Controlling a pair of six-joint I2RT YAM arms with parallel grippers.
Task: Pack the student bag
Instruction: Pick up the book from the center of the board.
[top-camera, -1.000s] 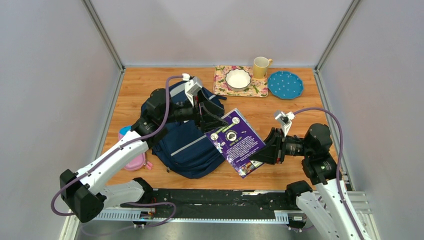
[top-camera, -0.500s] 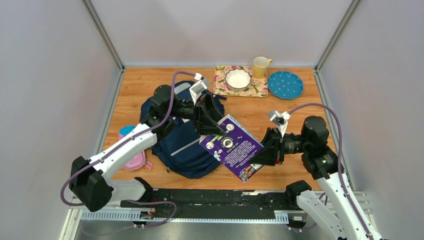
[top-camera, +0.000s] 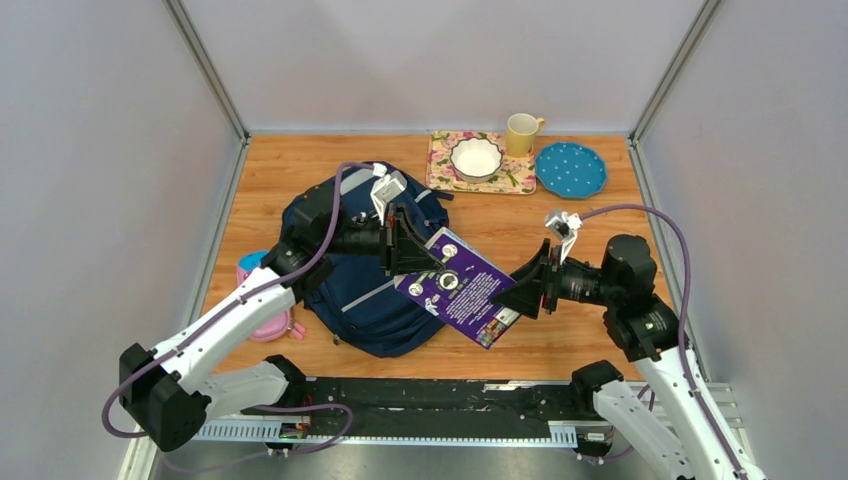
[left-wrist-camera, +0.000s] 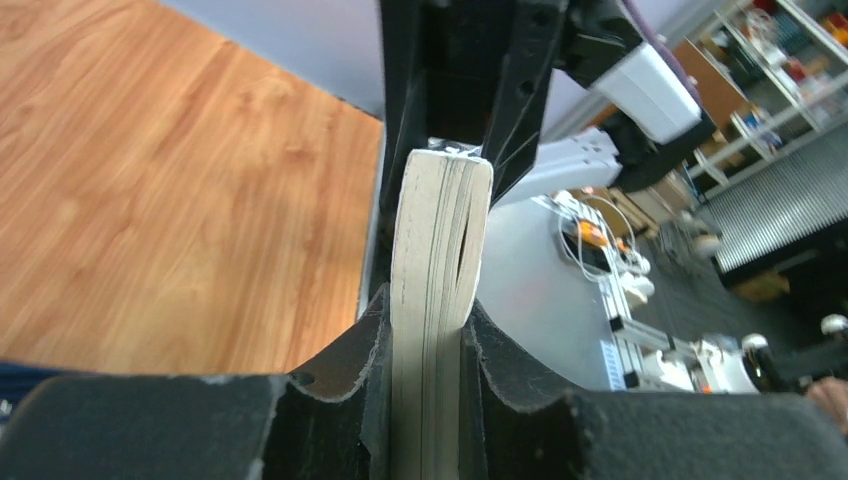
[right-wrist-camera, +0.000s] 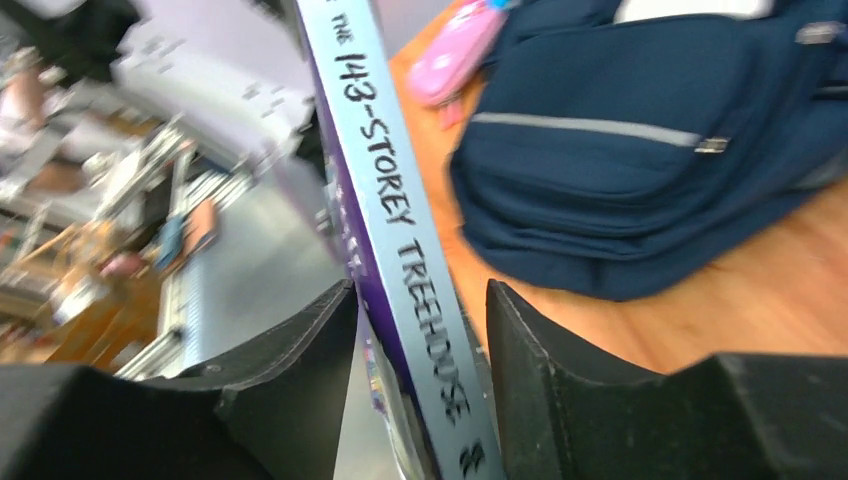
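Observation:
The navy student bag lies on the table's left half; it also shows in the right wrist view. A purple book hangs in the air between both arms, over the bag's right edge. My left gripper is shut on the book's page edge; its jaws press both sides. My right gripper sits around the book's spine, with its jaws apart and gaps at the sides.
A pink pencil case lies left of the bag, seen also in the right wrist view. At the back stand a floral placemat with a white bowl, a yellow mug and a blue dotted plate.
The book has turned a little. Both arms went with it, the left gripper coming lower and the right gripper moving slightly toward the back.

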